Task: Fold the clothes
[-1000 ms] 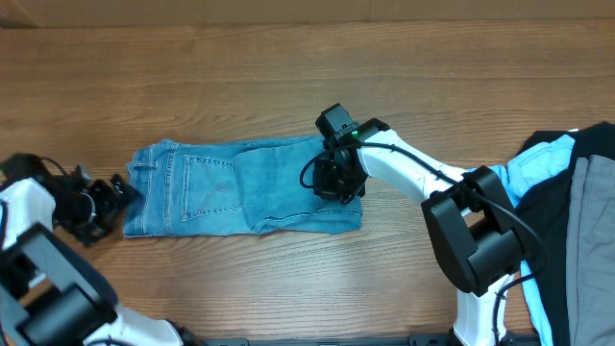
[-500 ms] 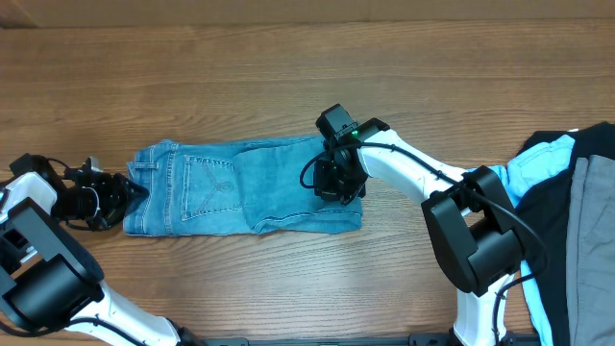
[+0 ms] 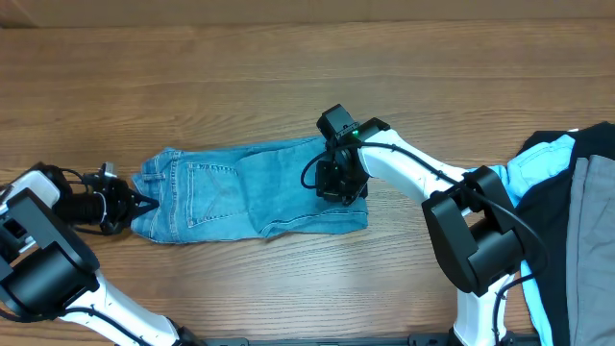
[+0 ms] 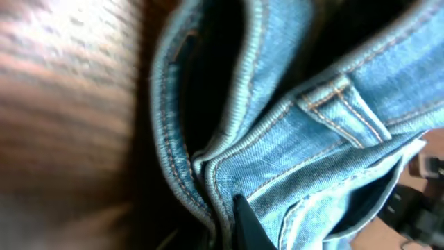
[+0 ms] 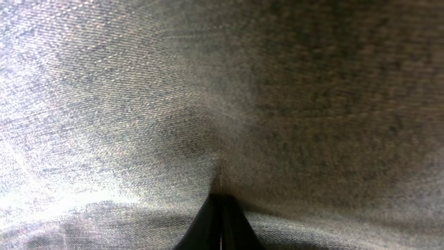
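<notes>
Overhead layout: the jeans [image 3: 252, 192] lie folded into a long flat band in the middle of the table [image 3: 288, 86], with the waistband at the left end and the folded legs at the right end.
Jeans detail: a stitched back pocket [image 3: 213, 187] faces up near the left end, and the left edge is rumpled rather than straight.
Left gripper: the left gripper [image 3: 139, 204] lies low on the table at the middle of the waistband's left edge, its tips touching the denim.
Left wrist view: the waistband [image 4: 236, 132] fills the picture in bunched layers, with a belt loop [image 4: 347, 114] to the right. One dark fingertip [image 4: 243, 219] pokes up among the layers.
Left jaws: they are clamped on the denim, which hides most of them.
Right gripper: the right gripper [image 3: 341, 185] points down onto the right end of the jeans, near the middle of the band's width.
Right jaws: the fingers [image 5: 207, 235] are pressed together into one dark wedge, pinching denim that puckers into a crease at their tip.
Right edge of table: a sky-blue shirt [image 3: 540, 165] and a grey garment [image 3: 598, 250] lie heaped, well apart from the jeans.
</notes>
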